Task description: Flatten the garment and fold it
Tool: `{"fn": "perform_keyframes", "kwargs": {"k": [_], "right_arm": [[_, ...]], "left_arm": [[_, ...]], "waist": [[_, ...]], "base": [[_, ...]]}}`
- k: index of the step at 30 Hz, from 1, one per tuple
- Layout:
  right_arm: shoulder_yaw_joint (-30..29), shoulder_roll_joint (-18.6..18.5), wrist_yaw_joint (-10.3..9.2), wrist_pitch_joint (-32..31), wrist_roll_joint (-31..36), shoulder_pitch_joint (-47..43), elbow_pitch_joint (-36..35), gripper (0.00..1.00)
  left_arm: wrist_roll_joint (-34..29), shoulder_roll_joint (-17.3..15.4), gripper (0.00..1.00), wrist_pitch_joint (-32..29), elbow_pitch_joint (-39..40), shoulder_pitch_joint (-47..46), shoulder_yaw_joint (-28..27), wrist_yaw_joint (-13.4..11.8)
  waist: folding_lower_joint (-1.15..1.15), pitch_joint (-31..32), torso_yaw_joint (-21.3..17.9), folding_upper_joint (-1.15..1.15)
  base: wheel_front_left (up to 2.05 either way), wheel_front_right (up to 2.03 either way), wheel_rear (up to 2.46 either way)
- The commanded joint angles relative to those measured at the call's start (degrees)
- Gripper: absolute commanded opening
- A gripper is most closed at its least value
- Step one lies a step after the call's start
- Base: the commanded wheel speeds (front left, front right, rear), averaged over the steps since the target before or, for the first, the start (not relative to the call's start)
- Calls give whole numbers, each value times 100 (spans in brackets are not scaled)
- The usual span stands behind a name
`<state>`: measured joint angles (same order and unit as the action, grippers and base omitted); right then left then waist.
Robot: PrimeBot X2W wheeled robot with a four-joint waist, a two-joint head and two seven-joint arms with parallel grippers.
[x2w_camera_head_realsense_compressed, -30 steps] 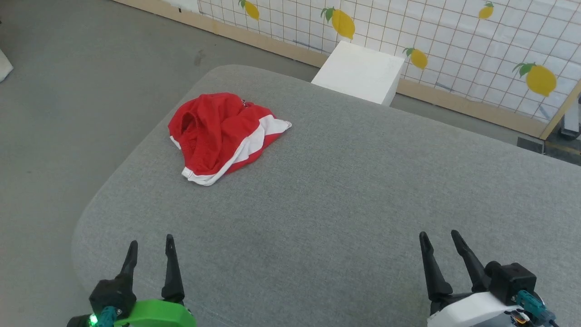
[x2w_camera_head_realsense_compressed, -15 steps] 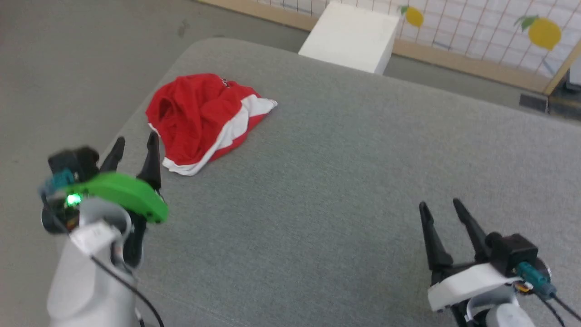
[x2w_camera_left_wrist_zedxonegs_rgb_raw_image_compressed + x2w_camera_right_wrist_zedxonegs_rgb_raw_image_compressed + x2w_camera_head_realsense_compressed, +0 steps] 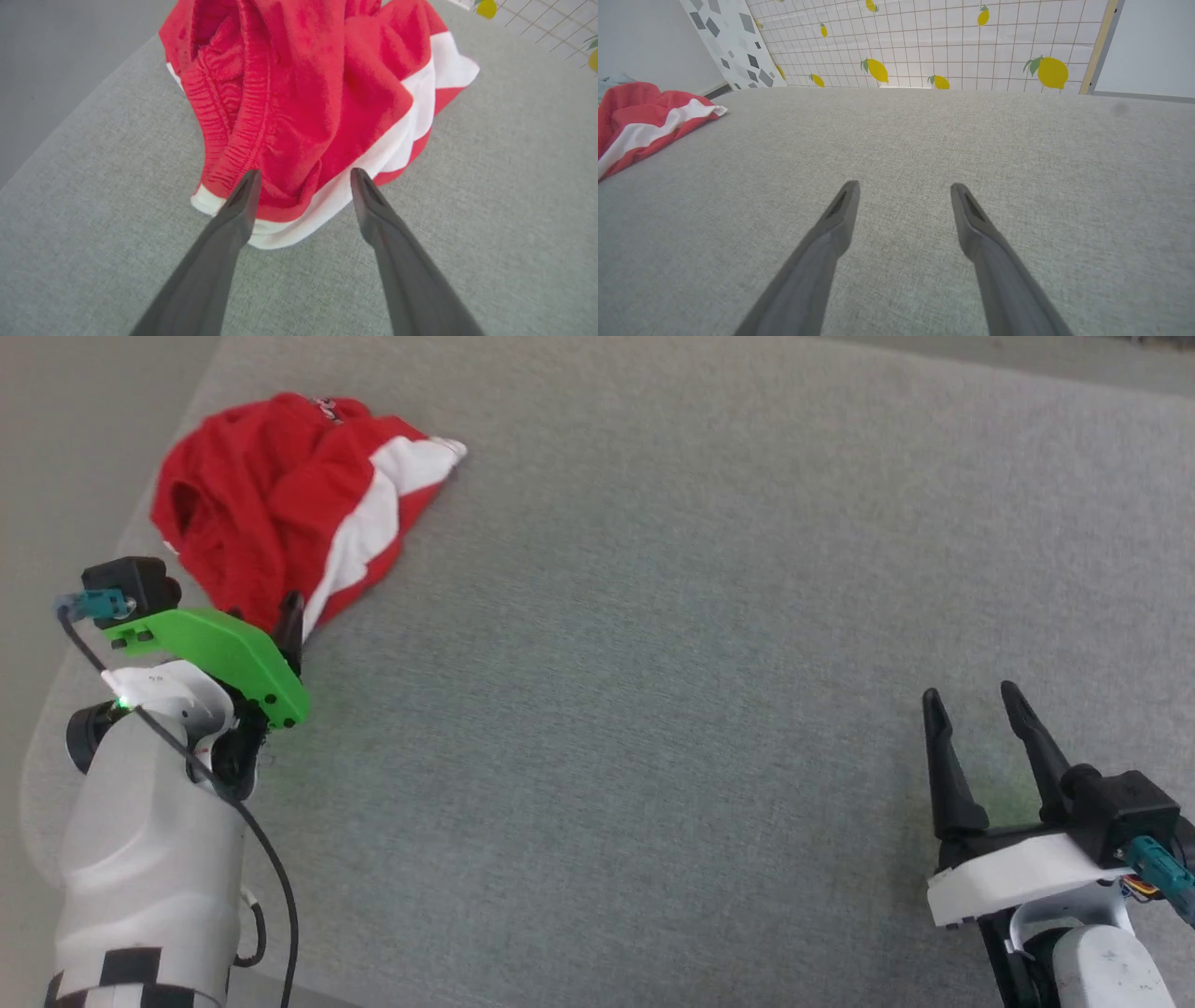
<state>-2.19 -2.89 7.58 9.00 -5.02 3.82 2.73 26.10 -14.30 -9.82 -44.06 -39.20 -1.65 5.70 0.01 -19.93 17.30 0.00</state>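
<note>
Presently, the garment (image 3: 280, 495) is seen lying in a crumpled heap near the far left corner of the grey fabric surface (image 3: 653, 635), close to its rounded edge. Its red cloth is bunched, with a gathered waistband turned up in the left wrist view and a broad white band along the near hem. The left gripper (image 3: 264, 609) is held at the heap's near edge with its jaws spread wide. In the left wrist view its two dark fingers (image 3: 226, 233) are seen straddling the white hem, tips over the cloth, though whether they touch it cannot be told with certainty. Nothing is clasped between them. The right gripper (image 3: 969, 693) is held low over the bare surface at the near right, well apart from the garment, its jaws likewise spread and empty. In the right wrist view, a gridded wall panel (image 3: 962, 42) printed with lemons is shown behind the surface.
</note>
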Motion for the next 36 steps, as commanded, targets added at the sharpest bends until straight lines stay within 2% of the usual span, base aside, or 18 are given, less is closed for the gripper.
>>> {"fn": "perform_keyframes", "kwargs": {"k": [1, 2, 4, 9, 10, 11, 17, 20, 23, 29, 36], "right_arm": [[1, 2, -9, -26, 39, -3, -52, 100], [17, 2, -9, -55, 47, 0, -120, 100], [45, 2, -9, -76, 36, 24, -158, 100], [90, 2, -9, -91, 10, 41, -200, 100], [90, 2, -9, -87, 3, 31, -198, 100], [86, 2, -9, -83, -2, 23, -193, 100], [104, 2, -9, -3, -103, -8, -61, 100], [199, 2, -9, 87, -208, 29, 70, 100], [312, 2, -9, 190, -352, 72, 251, 100], [519, 2, -9, 416, -685, 100, 704, 100], [560, 2, -9, 566, -934, 88, 1077, 100]], "left_arm": [[-51, -11, 100, -49, -138, -158, 30, -43], [-55, 18, 100, -233, -500, -305, 62, -168], [-34, 37, 100, -367, -734, -400, 53, -282], [111, 120, 100, -785, -1209, -527, 30, -354], [124, 118, 30, -802, -1256, -546, 30, -353], [139, 116, 0, -794, -1284, -558, 24, -350], [230, -3, 0, -94, -1117, -667, -129, -313], [284, -110, 0, 348, -816, -896, -178, -136], [372, -191, 0, 546, -474, -1178, -172, 15], [633, -270, 0, 474, 574, -1868, 136, 163], [1343, -39, 0, -15, 2137, -2412, 1010, 177]], "waist": [[-1, -427, -252, 0], [-1, -486, -236, 0], [-1, -516, -237, 0], [-1, -530, -257, 0], [-1, -525, -263, 0], [-1, -517, -267, 0], [-1, -312, -262, 0], [-1, -114, -257, 0], [-1, 128, -306, 0], [-1, 700, -594, 0], [-1, 1158, -1132, 0]], "base": [[0, 0, 0], [0, 0, 0], [0, 0, 0], [0, 0, 0], [0, 0, 0], [0, 0, 0], [0, 0, 0], [0, 0, 0], [0, 0, 0], [0, 0, 0], [0, 0, 0]]}}
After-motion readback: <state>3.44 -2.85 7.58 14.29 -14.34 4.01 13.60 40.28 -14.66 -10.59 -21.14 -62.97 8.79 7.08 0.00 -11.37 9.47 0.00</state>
